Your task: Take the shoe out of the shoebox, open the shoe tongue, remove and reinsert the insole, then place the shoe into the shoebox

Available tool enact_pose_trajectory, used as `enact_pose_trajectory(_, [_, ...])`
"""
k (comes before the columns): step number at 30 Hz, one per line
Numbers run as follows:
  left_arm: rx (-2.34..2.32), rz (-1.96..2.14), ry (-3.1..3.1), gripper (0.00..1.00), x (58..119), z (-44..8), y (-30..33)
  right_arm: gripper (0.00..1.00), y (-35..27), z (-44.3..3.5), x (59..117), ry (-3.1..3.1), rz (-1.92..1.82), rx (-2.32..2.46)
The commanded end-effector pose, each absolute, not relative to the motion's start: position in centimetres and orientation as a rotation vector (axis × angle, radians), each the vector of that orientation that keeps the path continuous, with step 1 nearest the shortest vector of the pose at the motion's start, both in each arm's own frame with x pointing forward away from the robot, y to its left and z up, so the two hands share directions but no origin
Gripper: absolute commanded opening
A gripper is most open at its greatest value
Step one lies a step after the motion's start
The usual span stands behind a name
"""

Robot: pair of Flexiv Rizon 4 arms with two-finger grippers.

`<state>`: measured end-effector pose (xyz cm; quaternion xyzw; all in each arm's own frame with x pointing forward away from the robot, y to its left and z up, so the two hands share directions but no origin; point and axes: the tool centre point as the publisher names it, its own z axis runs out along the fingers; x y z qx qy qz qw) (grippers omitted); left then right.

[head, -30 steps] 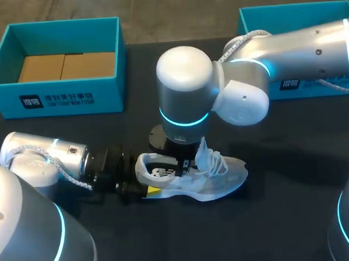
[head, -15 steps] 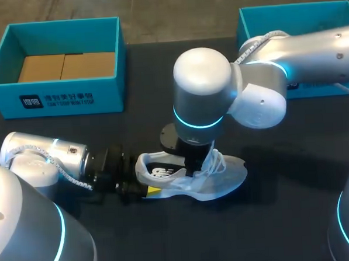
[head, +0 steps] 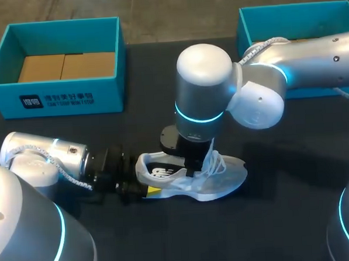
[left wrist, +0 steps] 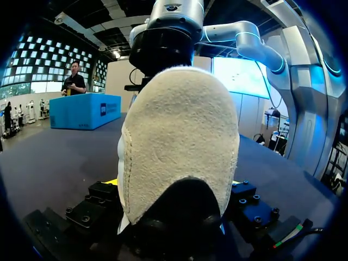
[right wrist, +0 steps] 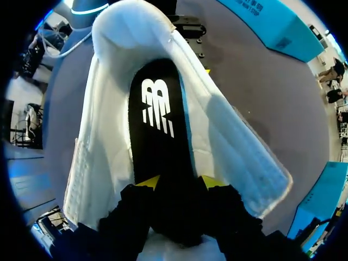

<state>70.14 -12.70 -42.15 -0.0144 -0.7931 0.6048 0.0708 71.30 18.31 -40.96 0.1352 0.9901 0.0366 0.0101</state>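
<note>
While clamping the white mesh trainer point(head: 221, 178), out on the dark table point(head: 273, 219), by its heel in the left gripper point(head: 143, 183), pinching its black foam insole point(right wrist: 157, 125) between the fingers of the right gripper point(right wrist: 181, 184), apparently leaving insole refitting and return to the far teal cardboard shoebox point(head: 56, 100).

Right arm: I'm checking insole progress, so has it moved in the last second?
Yes. The right arm shifted toward the view's right, away from the left teal box, staying above the shoe.
</note>
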Motion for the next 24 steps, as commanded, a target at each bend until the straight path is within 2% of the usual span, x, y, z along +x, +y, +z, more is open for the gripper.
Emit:
enact_pose_trajectory(1, [-0.043, 1.819, -2.386, 0.00, 70.2, -42.7, -12.5, 0.43, 19.4, -41.8, 70.6, 3.095, 0.095, 0.417])
enact_pose_trajectory(10, [-0.043, 1.819, -2.386, 0.00, 70.2, -42.7, -12.5, 0.38, 19.7, -43.8, 69.6, 3.244, 0.040, 0.439])
enact_pose_trajectory(13, [-0.043, 1.819, -2.386, 0.00, 70.2, -42.7, -12.5, 0.23, 19.7, -44.1, 69.2, 3.287, 0.015, 0.422])
enact_pose_trajectory(15, [-0.043, 1.819, -2.386, 0.00, 70.2, -42.7, -12.5, 0.00, 19.7, -44.1, 68.8, 3.311, 0.003, 0.419])
enact_pose_trajectory(24, [-0.043, 1.819, -2.386, 0.00, 70.2, -42.7, -12.5, 0.00, 18.7, -42.6, 67.3, 3.306, 0.101, 0.476])
